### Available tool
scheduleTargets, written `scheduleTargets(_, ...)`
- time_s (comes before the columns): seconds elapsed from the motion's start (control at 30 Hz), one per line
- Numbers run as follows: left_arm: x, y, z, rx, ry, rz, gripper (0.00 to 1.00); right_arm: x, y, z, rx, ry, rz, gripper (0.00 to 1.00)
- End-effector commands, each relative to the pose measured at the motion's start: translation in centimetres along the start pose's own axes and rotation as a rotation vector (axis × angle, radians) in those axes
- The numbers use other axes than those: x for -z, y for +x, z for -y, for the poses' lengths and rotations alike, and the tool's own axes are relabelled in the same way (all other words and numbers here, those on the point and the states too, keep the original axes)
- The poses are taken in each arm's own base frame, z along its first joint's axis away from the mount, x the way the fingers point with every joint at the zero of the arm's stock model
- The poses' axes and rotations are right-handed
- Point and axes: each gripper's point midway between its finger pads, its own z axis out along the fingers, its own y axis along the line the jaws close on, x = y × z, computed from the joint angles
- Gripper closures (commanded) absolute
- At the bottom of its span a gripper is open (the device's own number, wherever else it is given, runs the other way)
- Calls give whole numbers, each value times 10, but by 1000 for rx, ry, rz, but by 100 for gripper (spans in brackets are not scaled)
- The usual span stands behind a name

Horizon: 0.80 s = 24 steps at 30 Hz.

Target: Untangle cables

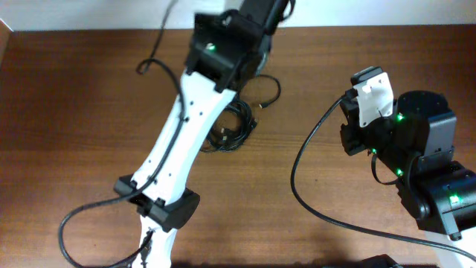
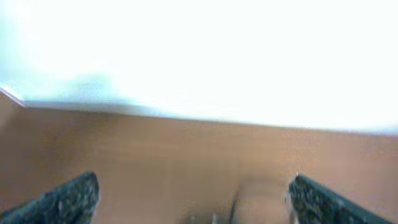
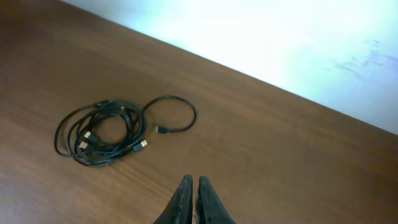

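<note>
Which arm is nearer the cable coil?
Left. The left arm passes over the cable coil, covering its edge; the right arm sits well off to its side.

A brown wooden table (image 1: 67,112) with fine grain fills nearly the whole overhead view. A pale white surface (image 1: 89,13) runs as a narrow strip along its far edge, at 12 o'clock. In the right wrist view that white area lies toward 1 o'clock. In the left wrist view it is blurred and fills the upper half.
</note>
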Motion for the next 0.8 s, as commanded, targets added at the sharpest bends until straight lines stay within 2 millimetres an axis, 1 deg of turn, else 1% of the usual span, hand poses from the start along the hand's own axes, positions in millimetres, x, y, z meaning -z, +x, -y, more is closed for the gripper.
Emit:
scheduleTargets(0.0, 55, -95, -69, 320, -239, 373, 0, 6, -8, 1, 11, 8, 22, 95)
scheduleTargets(0.03, 68, -112, -83, 375, -244, 431, 0, 6, -7, 0, 11, 8, 18, 95)
scheduleTargets(0.07, 78, -127, -91, 435, -201, 478, 0, 6, -5, 0, 11, 7, 13, 95)
scheduleTargets(0.1, 85, -138, -92, 441, -148, 504, 0, 6, -5, 0, 11, 7, 9, 95)
scheduleTargets(0.13, 95, -144, -86, 347, -32, 489, 0, 6, -4, 0, 15, 6, 7, 95)
scheduleTargets(0.17, 96, -137, -78, 249, 65, 439, 0, 6, -5, 0, 18, 7, 10, 95)
scheduleTargets(0.2, 95, -121, -77, 180, 120, 364, 0, 6, -6, 0, 18, 7, 14, 95)
scheduleTargets(0.23, 91, -106, -88, 163, 99, 307, 1, 6, -6, 0, 18, 7, 15, 95)
scheduleTargets(0.3, 82, -82, -100, 161, 68, 254, 1, 6, -4, 0, 17, 6, 6, 95)
scheduleTargets(0.43, 69, 6, -113, 120, 56, 195, 0, 6, -1, 0, 16, 4, -4, 95)
scheduleTargets(0.47, 67, 32, -113, 117, 81, 190, 0, 6, 0, -1, 16, 3, -8, 95)
scheduleTargets(0.5, 62, 80, -112, 81, 119, 133, 1, 6, 1, -1, 15, 1, -15, 95)
scheduleTargets(0.57, 50, 139, -115, -5, 105, -11, 0, 6, 3, -1, 14, 0, -23, 95)
scheduleTargets(0.6, 44, 173, -114, -64, 106, -116, 0, 6, 4, -1, 14, -1, -24, 95)
scheduleTargets(0.63, 39, 217, -105, -125, 157, -267, 0, 6, 4, -1, 11, -1, -25, 95)
scheduleTargets(0.67, 38, 244, -98, -139, 190, -371, 2, 6, 4, -2, 11, -3, -26, 95)
scheduleTargets(0.7, 36, 262, -92, -149, 212, -447, 6, 6, 5, -2, 11, -5, -29, 95)
scheduleTargets(0.73, 33, 279, -86, -168, 233, -517, 33, 6, 6, -2, 10, -6, -33, 95)
scheduleTargets(0.77, 27, 298, -79, -182, 245, -598, 52, 6, 8, -4, 9, -13, -40, 95)
